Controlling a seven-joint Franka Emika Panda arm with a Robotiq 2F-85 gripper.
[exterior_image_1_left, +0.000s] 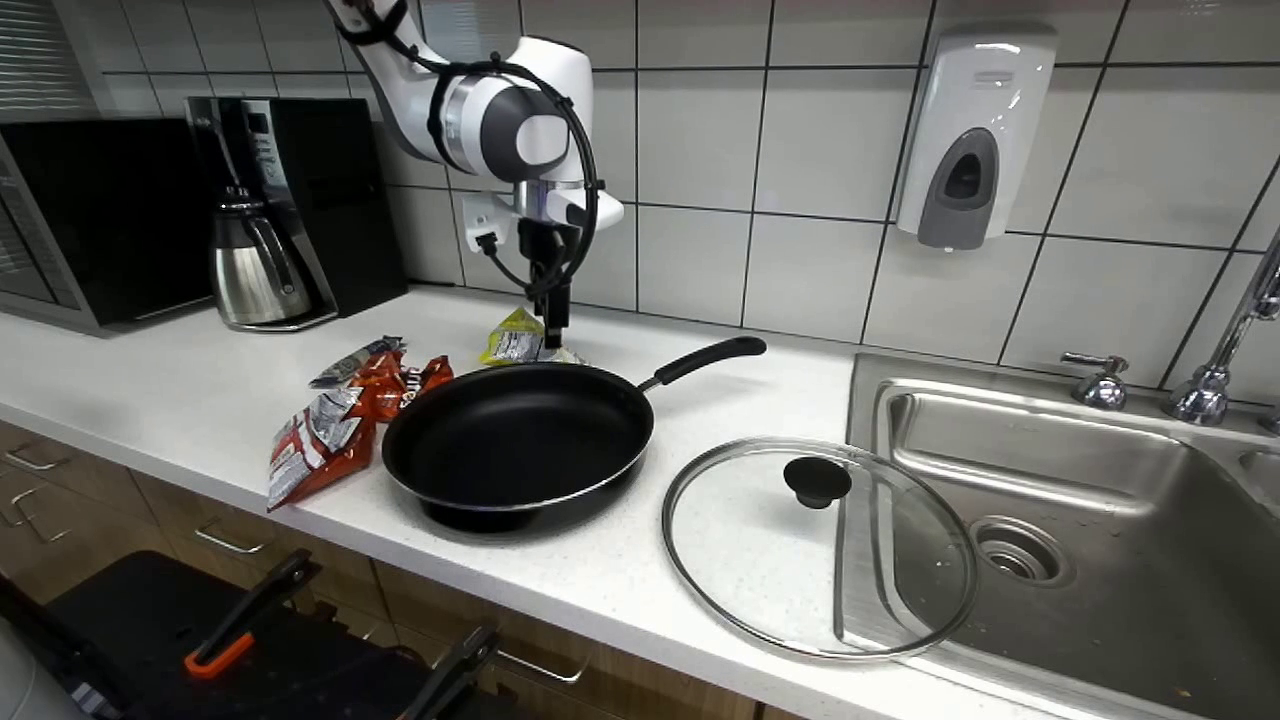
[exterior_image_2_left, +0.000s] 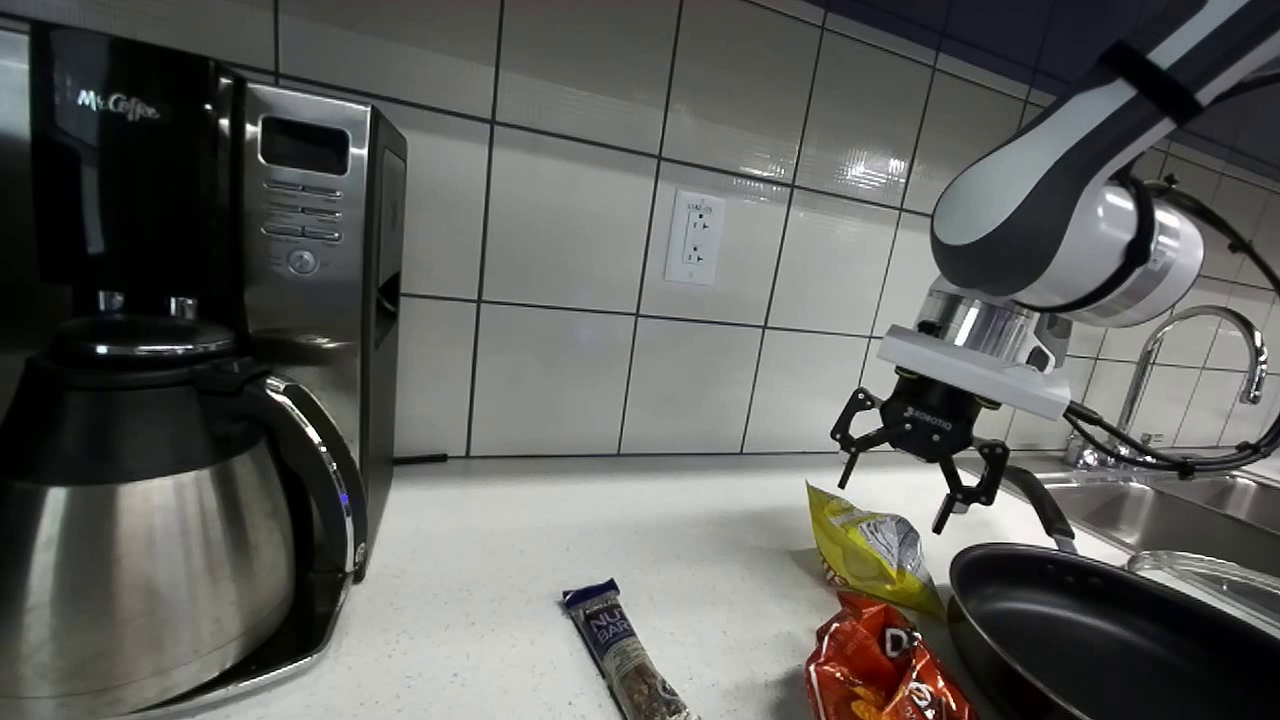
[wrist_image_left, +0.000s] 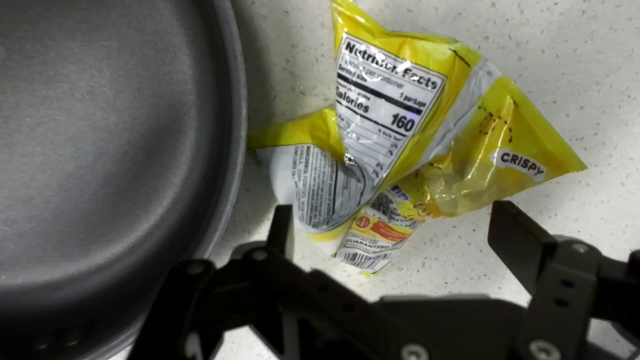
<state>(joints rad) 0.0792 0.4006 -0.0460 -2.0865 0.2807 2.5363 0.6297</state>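
Note:
My gripper (wrist_image_left: 392, 212) stands open with nothing between its fingers, pointing down above the counter. Nearest to it is a crumpled yellow snack bag (wrist_image_left: 390, 100), which in the wrist view lies just beyond and partly between the fingertips. An exterior view shows the gripper (exterior_image_2_left: 890, 508) hanging over the yellow bag (exterior_image_2_left: 875, 550), apart from it. Close beside the bag is a black frying pan (exterior_image_1_left: 520, 440), also along the left of the wrist view (wrist_image_left: 100, 125). Red snack bags (exterior_image_1_left: 325, 440) rest against or near the pan's left side in the exterior views, and a nut bar (exterior_image_2_left: 625, 650) lies beyond them.
A glass lid (exterior_image_1_left: 760, 560) with a black knob overlaps the edge of the steel sink (exterior_image_1_left: 1050, 420). The pan's handle (exterior_image_1_left: 710, 358) points towards the tiled wall. A coffee maker (exterior_image_2_left: 310, 210) with its carafe (exterior_image_2_left: 150, 560) and a microwave (exterior_image_1_left: 110, 215) stand at the counter's other end.

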